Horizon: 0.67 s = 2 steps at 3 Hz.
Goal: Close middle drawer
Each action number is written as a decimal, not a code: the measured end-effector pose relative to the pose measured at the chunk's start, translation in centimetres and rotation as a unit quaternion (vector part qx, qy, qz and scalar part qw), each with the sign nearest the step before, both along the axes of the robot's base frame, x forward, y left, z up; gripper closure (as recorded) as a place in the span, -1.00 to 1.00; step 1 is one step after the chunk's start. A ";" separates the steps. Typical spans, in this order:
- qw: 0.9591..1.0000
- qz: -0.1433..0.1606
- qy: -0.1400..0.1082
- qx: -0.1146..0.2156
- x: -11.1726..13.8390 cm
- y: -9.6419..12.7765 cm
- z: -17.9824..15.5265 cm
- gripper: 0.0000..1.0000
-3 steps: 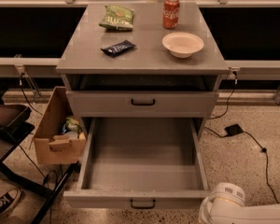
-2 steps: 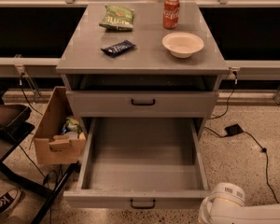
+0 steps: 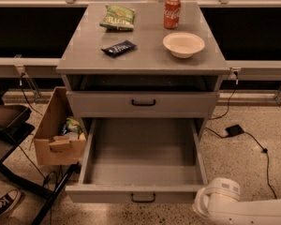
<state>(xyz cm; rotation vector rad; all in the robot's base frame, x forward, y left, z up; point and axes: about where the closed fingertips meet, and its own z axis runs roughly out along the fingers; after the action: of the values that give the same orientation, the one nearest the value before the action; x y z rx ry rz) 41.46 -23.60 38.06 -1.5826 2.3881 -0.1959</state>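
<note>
— Is any writing showing?

— The red can [image 3: 172, 12] is carrying white script that is looking like Coca-Cola lettering. The dark snack packet [image 3: 118, 48] is showing pale lettering, and the green bag [image 3: 118, 18] is printed too, but I am not managing to read either.

— What are you counting?

— Four things are sitting on the cabinet top [image 3: 145, 62]: one can, one green bag, one dark packet and one white bowl [image 3: 183, 44]. Two grey fronts are showing, each bearing one black bar handle. One cardboard box [image 3: 56, 125] is standing on the floor just left of the cabinet, one shoe [image 3: 3, 205] is poking in at the lower left, and one black adapter [image 3: 234, 130] is lying on the floor to the right.

— Where is the middle drawer lying?

— The middle drawer [image 3: 143, 161] is standing pulled far out, below the shut upper front [image 3: 143, 104]. Its long axis is running from the cabinet towards the camera, its front and handle [image 3: 143, 198] are facing the bottom of the view, and its box is lying bare.

— And the gripper?

— I cannot tell from this view whether it is open or closed. The end of the white arm is lying along the bottom right edge, just beside the drawer's front right corner.
</note>
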 end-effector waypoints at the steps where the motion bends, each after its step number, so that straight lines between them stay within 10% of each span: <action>1: 0.999 0.023 -0.023 0.016 2.2 1.2 -0.4 1.00; 2: 0.998 0.042 -0.041 0.028 4.0 2.0 -0.5 1.00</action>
<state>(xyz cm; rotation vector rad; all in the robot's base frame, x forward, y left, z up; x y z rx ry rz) 45.41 -21.61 37.51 -1.6132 2.2420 -0.1736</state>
